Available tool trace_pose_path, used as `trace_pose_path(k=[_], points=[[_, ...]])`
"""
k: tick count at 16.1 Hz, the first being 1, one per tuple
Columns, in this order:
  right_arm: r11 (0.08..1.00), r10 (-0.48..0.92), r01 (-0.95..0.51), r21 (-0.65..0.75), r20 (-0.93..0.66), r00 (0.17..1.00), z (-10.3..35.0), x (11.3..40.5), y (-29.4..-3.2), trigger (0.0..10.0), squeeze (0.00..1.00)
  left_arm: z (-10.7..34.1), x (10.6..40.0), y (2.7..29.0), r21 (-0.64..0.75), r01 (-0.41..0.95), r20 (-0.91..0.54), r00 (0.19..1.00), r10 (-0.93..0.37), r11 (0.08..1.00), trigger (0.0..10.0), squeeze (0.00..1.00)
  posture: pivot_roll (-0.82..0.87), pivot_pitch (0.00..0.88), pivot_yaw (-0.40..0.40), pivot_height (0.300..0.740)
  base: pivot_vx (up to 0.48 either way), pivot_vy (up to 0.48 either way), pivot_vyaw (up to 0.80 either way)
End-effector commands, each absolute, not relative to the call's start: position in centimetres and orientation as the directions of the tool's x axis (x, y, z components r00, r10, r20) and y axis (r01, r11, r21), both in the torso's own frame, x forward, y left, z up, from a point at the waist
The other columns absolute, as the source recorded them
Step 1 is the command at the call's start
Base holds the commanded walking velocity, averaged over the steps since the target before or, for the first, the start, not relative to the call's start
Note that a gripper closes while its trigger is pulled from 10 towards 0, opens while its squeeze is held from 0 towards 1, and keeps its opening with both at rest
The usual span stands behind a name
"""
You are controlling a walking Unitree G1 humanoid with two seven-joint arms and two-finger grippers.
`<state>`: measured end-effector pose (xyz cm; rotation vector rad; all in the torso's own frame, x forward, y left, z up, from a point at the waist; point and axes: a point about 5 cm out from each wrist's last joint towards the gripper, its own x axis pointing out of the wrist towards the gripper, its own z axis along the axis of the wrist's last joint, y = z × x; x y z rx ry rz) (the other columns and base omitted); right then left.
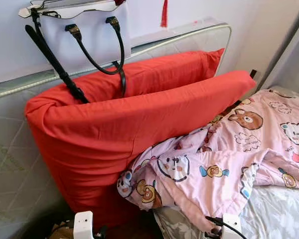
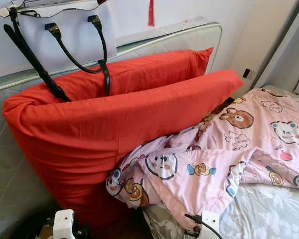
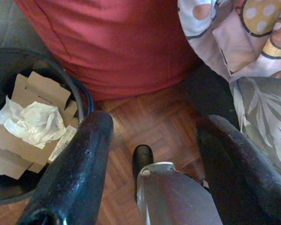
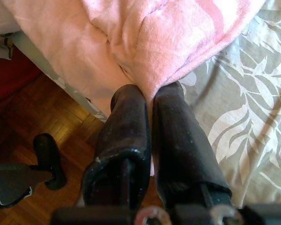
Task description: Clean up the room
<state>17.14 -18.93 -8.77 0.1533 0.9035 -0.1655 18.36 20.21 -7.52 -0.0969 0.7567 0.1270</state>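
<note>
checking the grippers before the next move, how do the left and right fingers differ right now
The left gripper has its fingers spread wide; the right gripper has its fingers pressed together. The left holds nothing and hangs over the wood floor beside the bin; the right pinches the edge of the pink blanket at the bed. Both have long black fingers.

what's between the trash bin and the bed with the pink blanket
A bare strip of wooden floor, backed by the red cushion, separates the bin from the bed, as the left wrist view shows.
</note>
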Motion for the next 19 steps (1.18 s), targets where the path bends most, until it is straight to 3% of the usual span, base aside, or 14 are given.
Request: trace_pose_path(k=[1, 19], points=[[0.976, -0.081, 0.211, 0.054, -0.807, 0.584, -9.06, 16.42, -19.32, 10.0, 0.0, -7.74, 18.0, 20.19, -0.035, -0.142, -0.702, 0.708, 0.077, 0.989, 10.0, 0.0, 0.05, 0.0, -0.053, 0.74, 0.0, 0.0, 0.0], [0.979, -0.098, 0.204, 0.026, -0.812, 0.575, -9.11, 16.08, -19.97, 10.0, 0.0, -7.81, 17.88, 20.56, -0.034, -0.158, -0.713, 0.696, 0.087, 0.987, 10.0, 0.0, 0.06, 0.0, -0.057, 0.74, 0.0, 0.0, 0.0]])
